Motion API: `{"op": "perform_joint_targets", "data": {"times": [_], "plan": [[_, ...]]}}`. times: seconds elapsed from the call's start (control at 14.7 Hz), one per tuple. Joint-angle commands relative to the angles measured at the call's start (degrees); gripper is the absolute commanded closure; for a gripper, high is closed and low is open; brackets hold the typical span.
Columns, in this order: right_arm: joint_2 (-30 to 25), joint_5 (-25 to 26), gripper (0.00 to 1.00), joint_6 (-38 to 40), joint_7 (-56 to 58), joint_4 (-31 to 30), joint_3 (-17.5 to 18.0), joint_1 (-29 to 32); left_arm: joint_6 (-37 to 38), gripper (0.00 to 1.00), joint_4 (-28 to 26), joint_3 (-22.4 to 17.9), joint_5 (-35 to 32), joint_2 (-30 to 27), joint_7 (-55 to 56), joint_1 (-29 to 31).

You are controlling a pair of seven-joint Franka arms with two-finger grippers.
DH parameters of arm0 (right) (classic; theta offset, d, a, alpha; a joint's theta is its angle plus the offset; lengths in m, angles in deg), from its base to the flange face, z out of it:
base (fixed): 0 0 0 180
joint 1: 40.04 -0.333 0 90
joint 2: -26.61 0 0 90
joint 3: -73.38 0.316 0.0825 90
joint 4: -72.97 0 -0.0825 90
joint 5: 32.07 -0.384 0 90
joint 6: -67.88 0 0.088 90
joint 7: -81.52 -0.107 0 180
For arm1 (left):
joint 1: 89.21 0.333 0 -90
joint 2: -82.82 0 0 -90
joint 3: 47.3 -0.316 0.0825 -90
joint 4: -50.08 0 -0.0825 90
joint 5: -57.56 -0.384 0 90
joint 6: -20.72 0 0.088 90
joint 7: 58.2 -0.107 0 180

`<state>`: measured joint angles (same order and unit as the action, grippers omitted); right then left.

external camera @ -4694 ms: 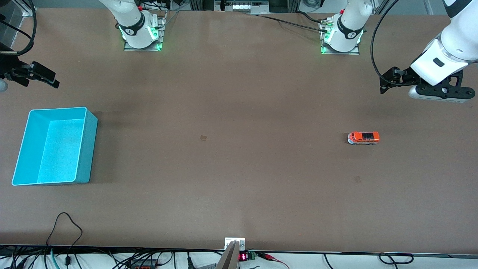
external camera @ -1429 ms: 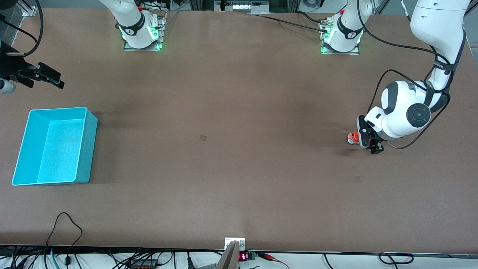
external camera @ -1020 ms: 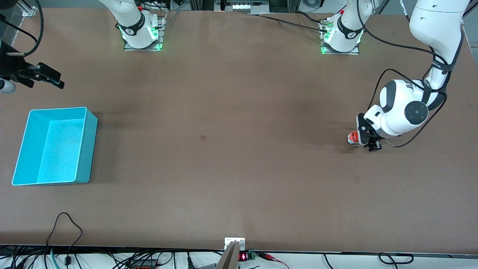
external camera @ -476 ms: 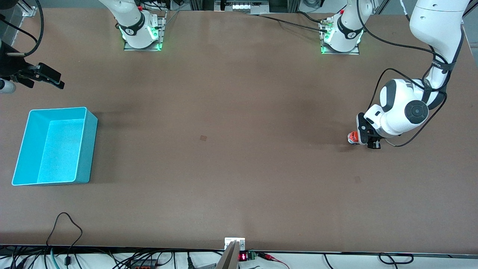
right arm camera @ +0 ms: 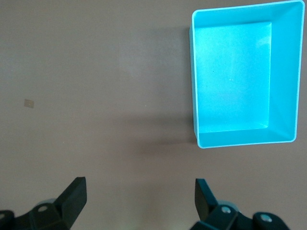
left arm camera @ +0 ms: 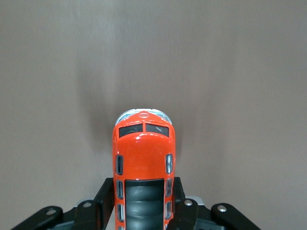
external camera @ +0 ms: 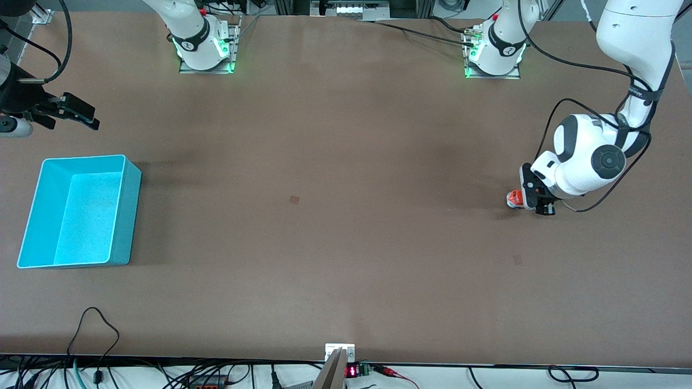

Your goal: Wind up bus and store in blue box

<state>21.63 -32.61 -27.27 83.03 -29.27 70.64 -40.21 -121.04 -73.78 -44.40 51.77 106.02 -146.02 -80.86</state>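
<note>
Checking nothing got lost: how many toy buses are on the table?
1. The bus sits at the left arm's end of the table, gripped by the left hand. The blue box holds none.

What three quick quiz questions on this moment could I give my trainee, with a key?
1. True or false: the bus already lies inside the blue box.
2. Which gripper is shut on the bus? A) left gripper B) right gripper
3. Fill in: the blue box stands toward the ____ arm's end of the table.

Key:
1. False. The bus is on the table at the left arm's end, between the left gripper's jaws.
2. A. The right gripper hangs open over the table beside the box.
3. right
</note>
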Motion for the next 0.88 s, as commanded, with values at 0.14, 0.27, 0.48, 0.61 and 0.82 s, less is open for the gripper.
{"op": "perform_joint_targets", "data": {"times": [0.14,0.27,0.48,0.61,0.82], "plan": [[-0.2,0.6,0.00,-0.5,0.7,-0.2,0.1,-0.1,-4.7,0.68,0.6,0.3,-1.2,5.2,-9.3,9.9],[-0.2,0.6,0.00,-0.6,0.7,-0.2,0.1,-0.1,-5.9,0.68,3.4,0.3,-1.1,8.2,-16.6,14.6],[-0.1,0.6,0.00,-0.6,0.7,-0.2,0.1,-0.1,-5.8,0.68,5.5,0.4,-1.1,9.8,-20.8,18.0],[-0.1,0.6,0.00,-0.6,0.7,-0.2,0.1,-0.1,-5.7,0.68,5.5,0.4,-1.1,9.7,-20.8,17.8],[0.1,0.6,0.00,-0.6,0.7,-0.2,0.1,-0.1,-5.7,0.68,5.6,0.4,-1.1,9.7,-20.8,17.8]]}}
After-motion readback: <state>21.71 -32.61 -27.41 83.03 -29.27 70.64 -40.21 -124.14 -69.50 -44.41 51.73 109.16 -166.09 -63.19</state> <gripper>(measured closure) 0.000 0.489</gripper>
